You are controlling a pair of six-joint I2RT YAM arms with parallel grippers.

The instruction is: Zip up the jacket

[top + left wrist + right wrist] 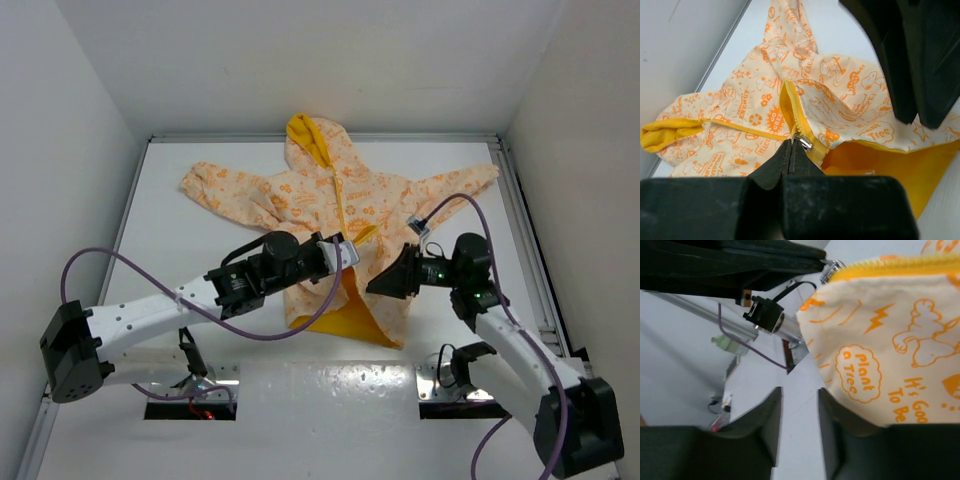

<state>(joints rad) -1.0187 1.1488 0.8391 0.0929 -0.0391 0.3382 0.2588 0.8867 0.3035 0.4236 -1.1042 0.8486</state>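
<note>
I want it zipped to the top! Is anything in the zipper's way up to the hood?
Nothing visible. The left gripper is shut on the pull, and only the jacket's own fabric lies between it and the hood.

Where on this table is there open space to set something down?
Bare table on the left, between the jacket and the left arm; also the strip between its hem and the near edge. Crowded mid-table, where the left gripper and right gripper meet at the jacket's front.
</note>
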